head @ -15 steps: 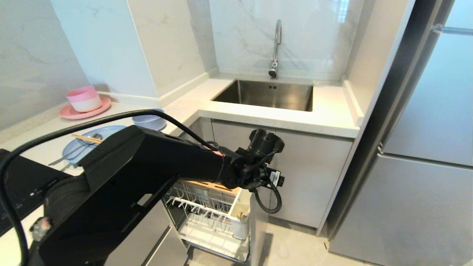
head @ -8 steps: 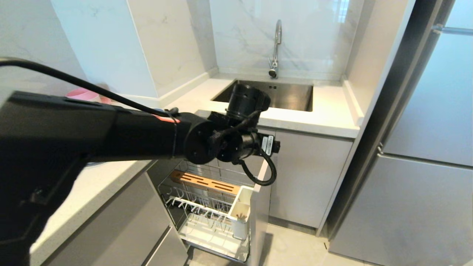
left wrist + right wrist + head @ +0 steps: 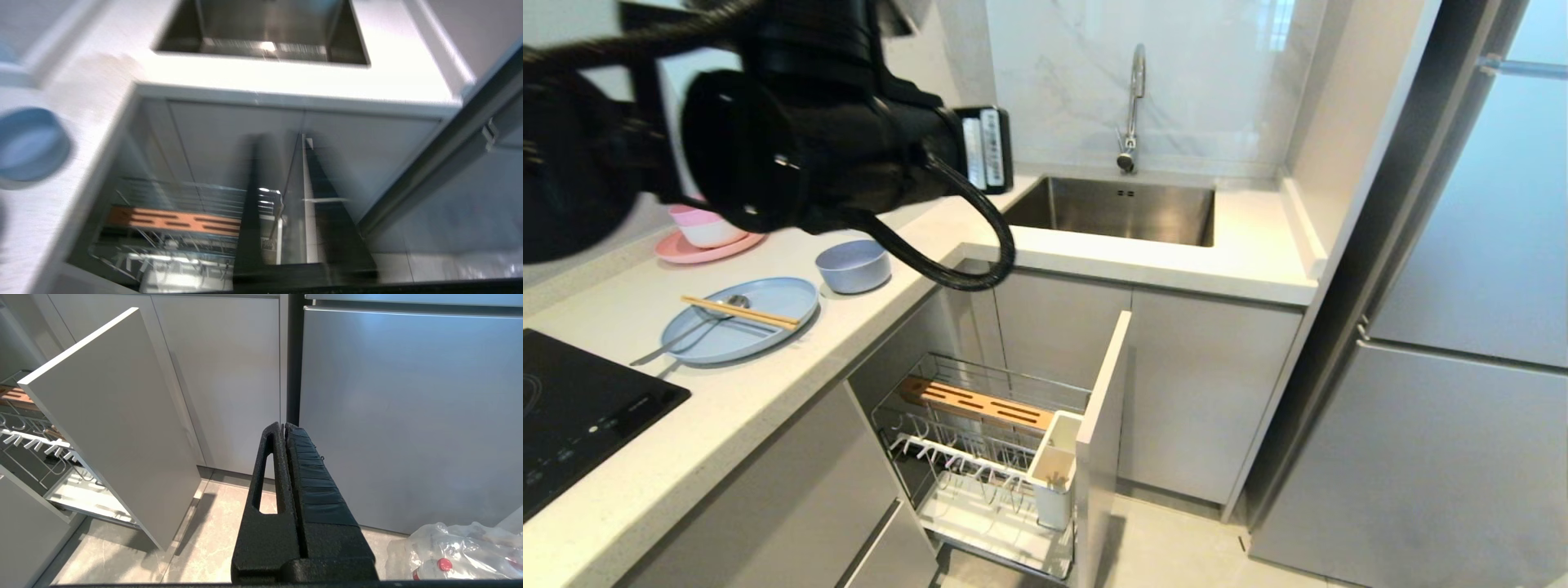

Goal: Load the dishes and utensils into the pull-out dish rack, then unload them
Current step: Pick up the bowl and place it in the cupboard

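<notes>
Head view: the rack (image 3: 980, 457) stands pulled out of the cabinet below the table (image 3: 768, 392), its wooden bar (image 3: 976, 403) at the back and the white caddy (image 3: 1052, 465) against the front panel (image 3: 1104, 425). No dish sits in the rack. On the table left of the rack lies the plate (image 3: 768, 314), with the chopsticks (image 3: 742, 313) and the spoon (image 3: 698, 328) across it. The bowl (image 3: 853, 265) stands just beyond the plate, apart from it. A pink plate (image 3: 703, 249) with a pink-and-white bowl (image 3: 704, 228) on it sits farther back. A black hob (image 3: 580, 408) is at the near end of the table, and the sink (image 3: 1119, 208) with its tap (image 3: 1131, 106) lies behind the rack. The left arm (image 3: 792, 122) is raised above the table, well over the plate; its claw is hidden in this view.

Left wrist view: blurred. The left claw (image 3: 286, 212) shows as dark fingers still apart and closing, with nothing between them, over the rack's panel (image 3: 307, 196). The bar (image 3: 175, 218) shows below the table edge, the bowl (image 3: 28, 145) on the table to one side of the rack, the sink (image 3: 265, 32) past it.

Right wrist view: the right claw (image 3: 285, 430) is held out roughly level, well above the floor (image 3: 196, 539), fingers together and empty, in front of the fridge (image 3: 408, 416). The rack's panel (image 3: 114, 424) stands to its side, and a clear bag (image 3: 457, 551) lies on the floor.
</notes>
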